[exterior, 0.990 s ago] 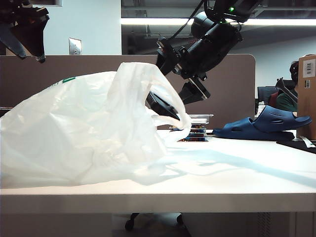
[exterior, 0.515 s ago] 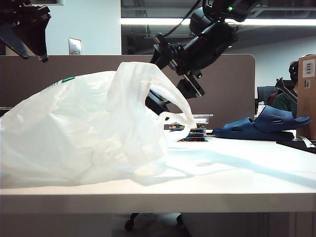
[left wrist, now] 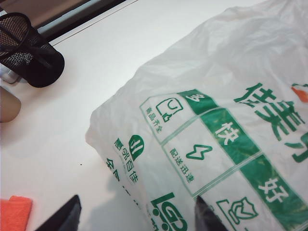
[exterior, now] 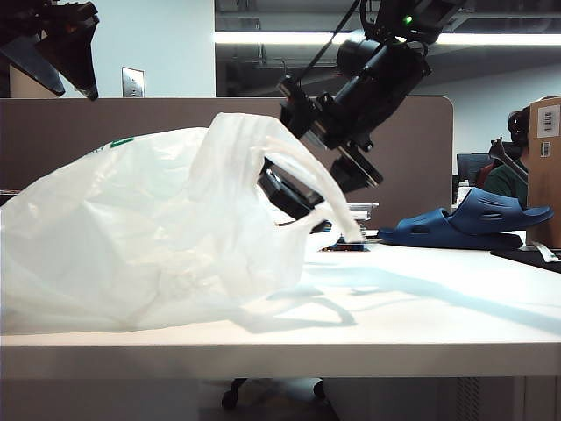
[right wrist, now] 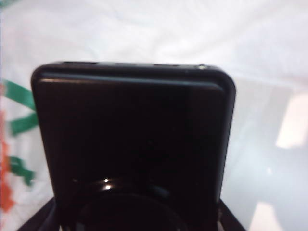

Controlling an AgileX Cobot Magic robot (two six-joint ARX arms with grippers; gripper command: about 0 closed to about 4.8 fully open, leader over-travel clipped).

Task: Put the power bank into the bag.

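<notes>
From across the table, the big crinkled translucent white plastic bag (exterior: 149, 237) lies slumped on the white tabletop (exterior: 421, 307), its loop handle arching up. The right gripper (exterior: 294, 191) angles down at the bag's mouth, clamping the flat black rectangular power bank (exterior: 282, 189), which pokes in just behind the handle. A blue rubber clog (exterior: 469, 224) sits well off to the right. The left gripper (exterior: 57, 66) hangs high at the upper left, above the bag.

The left wrist camera looks down on the bag's green print (left wrist: 216, 144); both dark fingertips (left wrist: 65, 219) stand apart with nothing between. A black mesh cup (left wrist: 29, 50) rests nearby.

The right wrist camera is filled by the power bank (right wrist: 134, 144), gripped at its near end, with the bag (right wrist: 144, 33) beyond.
</notes>
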